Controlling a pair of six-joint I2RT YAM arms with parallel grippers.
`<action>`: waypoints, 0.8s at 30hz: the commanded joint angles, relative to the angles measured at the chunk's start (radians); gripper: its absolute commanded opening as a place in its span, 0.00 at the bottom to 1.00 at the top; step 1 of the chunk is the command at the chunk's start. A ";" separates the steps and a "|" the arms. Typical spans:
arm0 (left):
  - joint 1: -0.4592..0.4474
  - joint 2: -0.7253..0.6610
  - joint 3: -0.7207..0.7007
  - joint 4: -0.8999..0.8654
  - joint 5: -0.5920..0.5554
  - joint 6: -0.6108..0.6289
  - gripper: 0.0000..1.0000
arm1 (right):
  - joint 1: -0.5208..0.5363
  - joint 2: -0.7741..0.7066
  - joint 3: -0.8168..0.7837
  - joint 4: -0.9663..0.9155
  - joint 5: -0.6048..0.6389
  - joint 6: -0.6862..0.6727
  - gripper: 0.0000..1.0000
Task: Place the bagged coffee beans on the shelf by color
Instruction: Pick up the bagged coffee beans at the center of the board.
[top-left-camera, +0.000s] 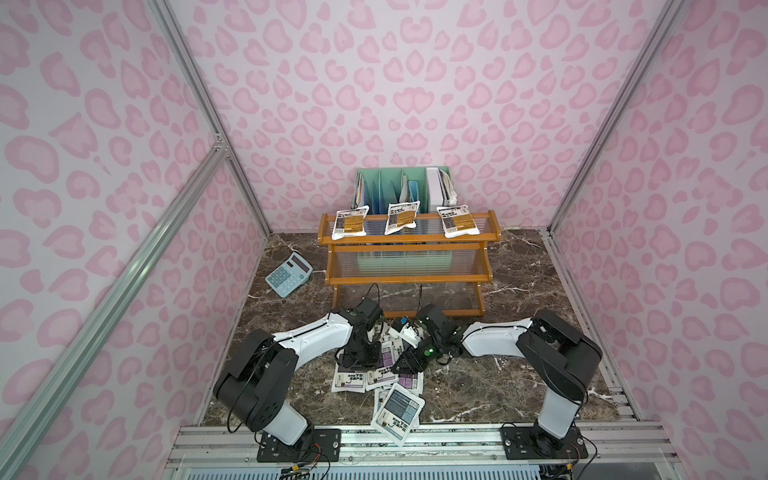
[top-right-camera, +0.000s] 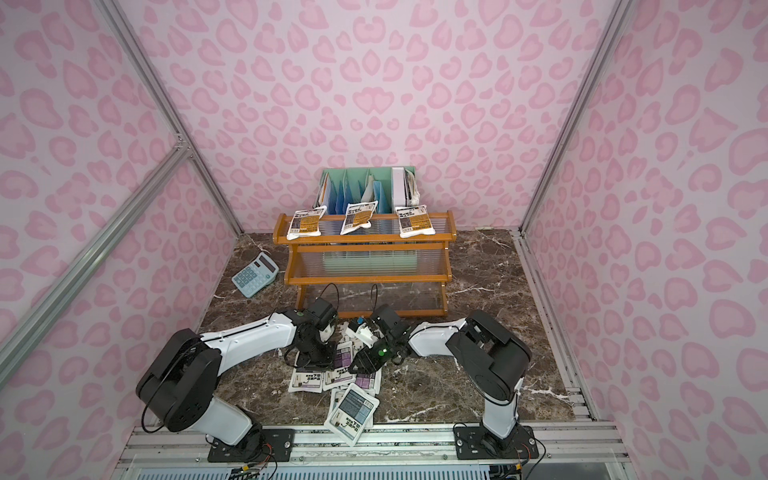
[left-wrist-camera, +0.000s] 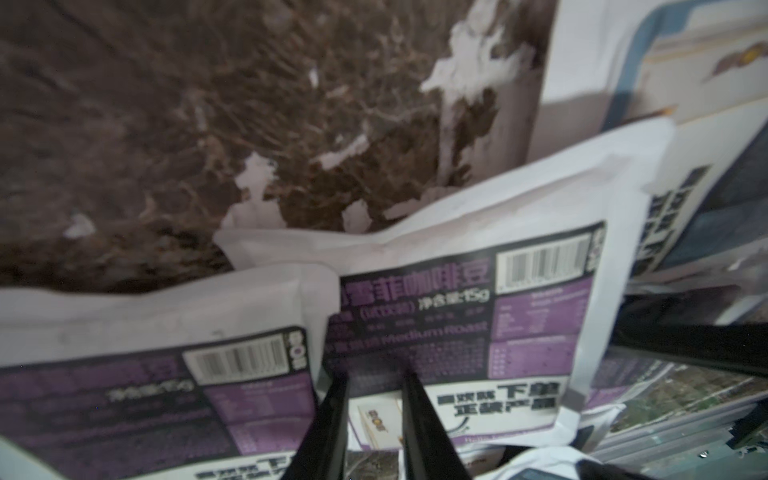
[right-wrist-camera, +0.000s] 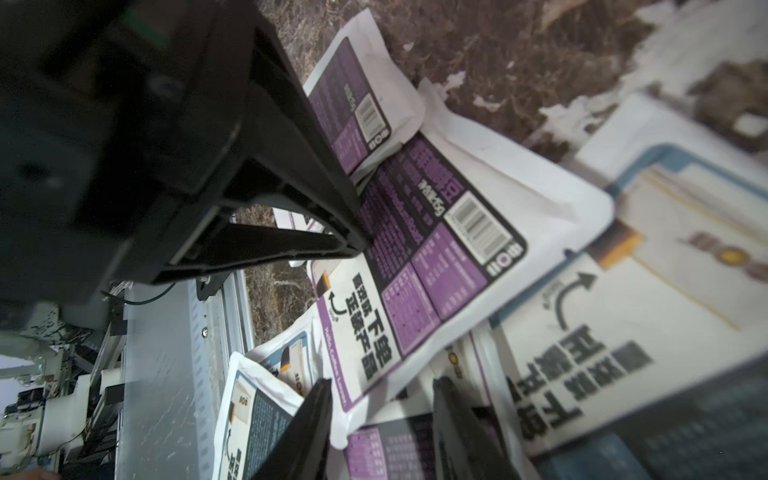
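**Top views.**
- Shelf (top-left-camera: 409, 277) (top-right-camera: 368, 279): three-tier wooden rack at the far side of the marble table (top-left-camera: 519, 365). Three yellow-orange pouches (top-left-camera: 402, 218) lie along its top tier. No pouch shows on the two lower tiers.
- Pile (top-left-camera: 376, 380): the other pouches, purple and grey-blue, overlapping loosely on the table just in front of the lowest tier, between the two arms.
- Left gripper (top-left-camera: 358, 362) and right gripper (top-left-camera: 401, 365): both hang over the pile's far half, near each other, with a purple pouch (top-left-camera: 388, 357) showing between them. How the jaws stand is not legible here.

**Left wrist view.**
- Left gripper (left-wrist-camera: 375, 376): fingers a narrow gap apart, tips at the purple pouch (left-wrist-camera: 457, 324) beside one long edge, where it overlaps a second purple pouch (left-wrist-camera: 124, 407). Label print shows through the gap. Whether any film is pinched cannot be told.

**Right wrist view.**
- Right gripper (right-wrist-camera: 382, 382): jaws parted wider than the left's, nothing held. A corner of the same purple pouch (right-wrist-camera: 436, 270), at the foot of its label, lies in the gap.
- Long axis: slants away from this gripper toward the barcode end.
- Left gripper (right-wrist-camera: 359, 232): tips stand almost together at the opposite long edge, toward the same foot end.

**Judgement.** Both arms address one pouch from opposite sides. The left looks nearer a grip. The shelf lies beyond the pile, so the carry runs forward.
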 joint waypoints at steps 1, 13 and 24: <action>-0.006 0.015 -0.003 0.001 0.006 0.001 0.27 | 0.012 0.031 0.017 -0.014 -0.020 -0.029 0.41; 0.023 -0.145 0.032 -0.008 -0.093 -0.078 0.36 | -0.034 -0.085 -0.055 0.054 -0.005 0.005 0.00; 0.175 -0.443 0.046 0.062 0.090 -0.035 0.47 | -0.150 -0.343 -0.028 -0.061 -0.017 -0.010 0.00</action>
